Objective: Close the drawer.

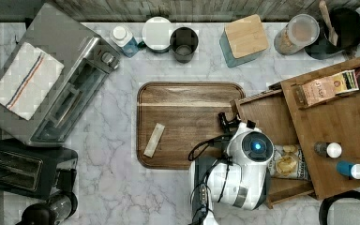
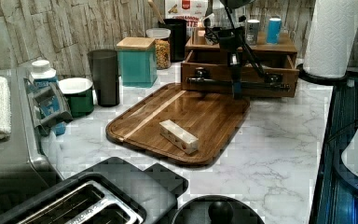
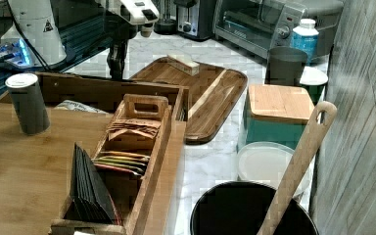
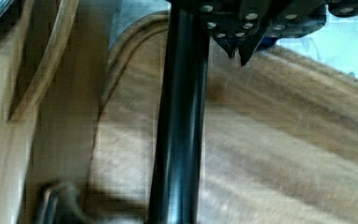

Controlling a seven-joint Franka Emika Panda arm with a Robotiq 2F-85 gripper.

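The drawer [image 2: 240,72] stood pulled out from under the cabinet top [image 1: 344,140], its black bar handle [image 2: 239,84] facing the serving tray [image 2: 182,121]. The pincer [image 4: 237,52], fingertips nearly together and holding nothing, hung beside the bar; a square, level push would likely avoid jamming.

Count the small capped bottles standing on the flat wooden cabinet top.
2, both near the top view's right edge on the flat wooden cabinet top: a grey white-capped bottle and a blue white-capped bottle just below it in the picture. Others may be hidden.
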